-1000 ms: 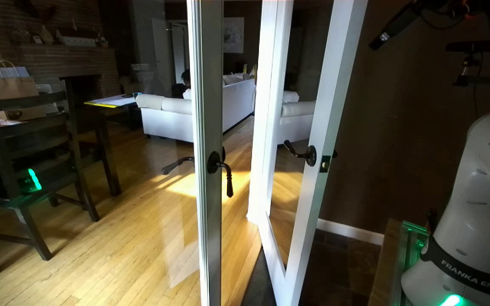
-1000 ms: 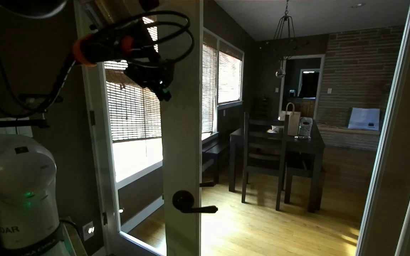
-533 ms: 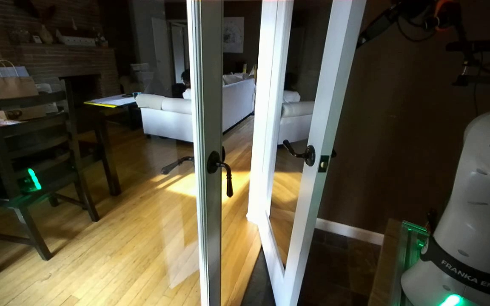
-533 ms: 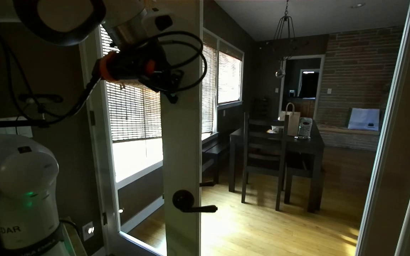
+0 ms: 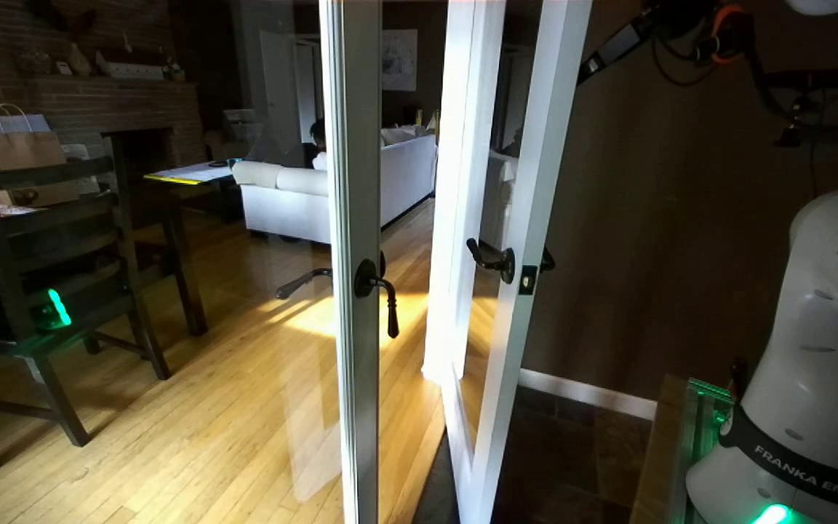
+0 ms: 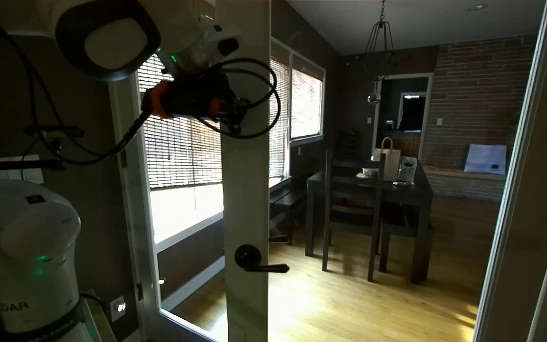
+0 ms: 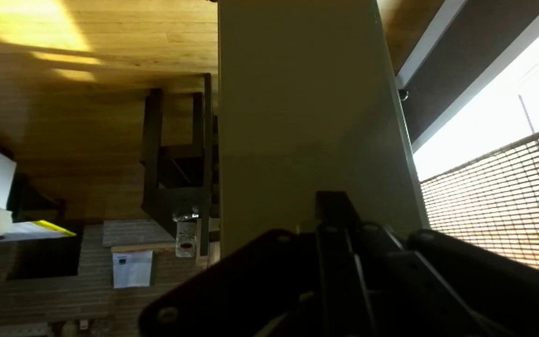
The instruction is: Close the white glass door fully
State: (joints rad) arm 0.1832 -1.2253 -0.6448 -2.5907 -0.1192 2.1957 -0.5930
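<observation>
The claw [image 7: 337,201], tips together, is touching the white glass door [image 7: 304,103], standing ajar; a chair [image 6: 352,222] is standing at the near edge of the table [image 6: 420,186].

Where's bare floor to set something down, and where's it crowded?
Wood floor between door and chair; dark tile between door and stand. Crowded: table, holding a bag, and the door's edge beside the pincer.

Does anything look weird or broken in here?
I see nothing spilled or broken. One odd thing: in an exterior view, a green streak glows over the dark chair. Chairs don't usually glow! It's probably just a reflection of the green light on the robot's base.
</observation>
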